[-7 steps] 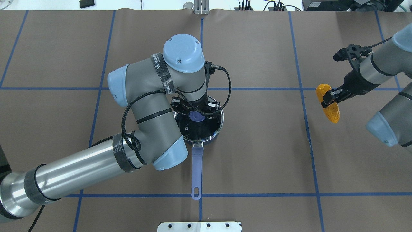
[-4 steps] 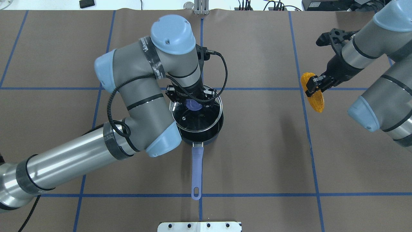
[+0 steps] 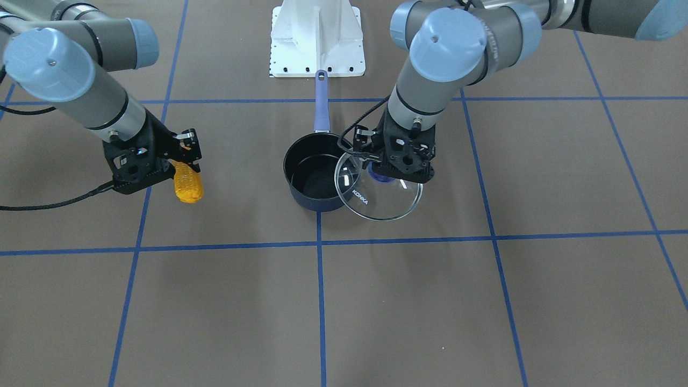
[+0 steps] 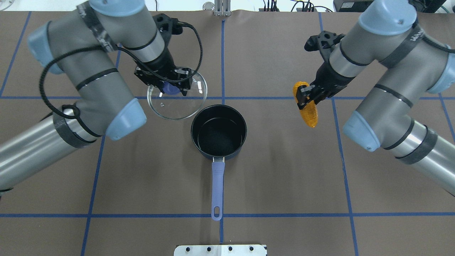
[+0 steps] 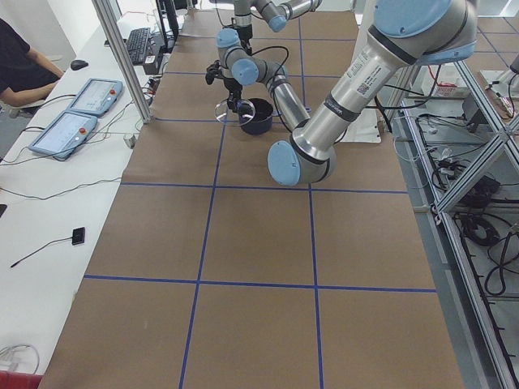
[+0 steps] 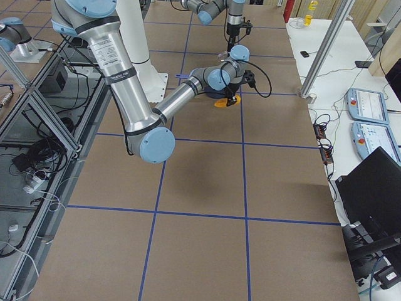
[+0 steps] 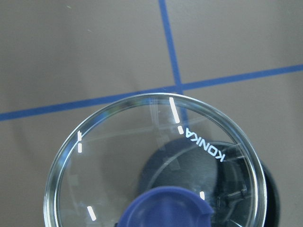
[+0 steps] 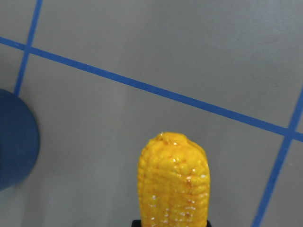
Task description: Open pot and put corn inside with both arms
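The dark navy pot (image 4: 218,132) stands open at the table's middle, black inside and empty, its lavender handle (image 4: 217,186) pointing toward the robot base. It also shows in the front view (image 3: 314,172). My left gripper (image 4: 170,85) is shut on the blue knob of the glass lid (image 4: 177,105) and holds it in the air, up and to the left of the pot. The lid shows in the front view (image 3: 379,196) and the left wrist view (image 7: 156,161). My right gripper (image 4: 308,96) is shut on the yellow corn (image 4: 308,112), held in the air right of the pot; the corn shows in the right wrist view (image 8: 173,179).
Brown table cover with blue tape grid lines (image 4: 284,97). The white base plate (image 4: 220,250) sits at the near edge behind the pot handle. Operator desks with devices stand beyond the table's far edge (image 5: 73,105).
My left gripper has lifted the lid off the pot and carried it up and to the left. My right gripper has brought the corn leftward, closer to the pot.
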### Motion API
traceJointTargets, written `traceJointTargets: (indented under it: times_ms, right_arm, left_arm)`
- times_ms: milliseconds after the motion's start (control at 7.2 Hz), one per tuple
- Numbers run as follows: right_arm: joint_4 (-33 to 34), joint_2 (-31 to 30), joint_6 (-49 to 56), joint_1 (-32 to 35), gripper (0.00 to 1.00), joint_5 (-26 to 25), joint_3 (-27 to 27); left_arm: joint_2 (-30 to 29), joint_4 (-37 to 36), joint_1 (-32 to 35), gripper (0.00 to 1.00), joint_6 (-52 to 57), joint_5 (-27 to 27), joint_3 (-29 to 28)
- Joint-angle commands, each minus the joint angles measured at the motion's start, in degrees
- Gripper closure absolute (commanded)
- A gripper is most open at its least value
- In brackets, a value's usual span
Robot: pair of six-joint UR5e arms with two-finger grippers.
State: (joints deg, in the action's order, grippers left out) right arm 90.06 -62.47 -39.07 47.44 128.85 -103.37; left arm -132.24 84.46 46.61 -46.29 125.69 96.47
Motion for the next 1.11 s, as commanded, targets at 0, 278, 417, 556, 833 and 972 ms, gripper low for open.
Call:
traceJointTargets:
  times_ms: [0,278,417,556,833,972]
  right_arm:
    - [0.03,6.11,-10.46,-8.2,0.7,-6.57,0.1]
    - [4.48,12.6,-15.76,-12.09,0.7,-8.61,0.28]
    - [7.73,15.86,-16.04,-14.63,0.69,-11.06,0.71]
    - [7.76,16.94,-16.04,-16.39,0.69,-13.95,2.02]
    - [7.5,19.49,-15.95,-17.46,0.64,-15.64,5.19]
    - [7.59,19.32,-15.95,-18.25,0.57,-16.09,5.37]
  left_arm:
    - [7.23,0.0,7.06,0.48,11.08,4.55,2.23]
    - [12.95,0.17,10.59,0.48,22.25,4.56,2.15]
    - [14.89,0.26,11.39,0.48,26.04,4.39,1.71]
    - [16.3,0.35,11.92,0.47,28.95,4.3,0.75]
    - [18.41,4.35,11.93,0.47,30.64,4.3,-3.1]
    - [20.42,11.09,11.84,0.47,30.56,4.47,-6.61]
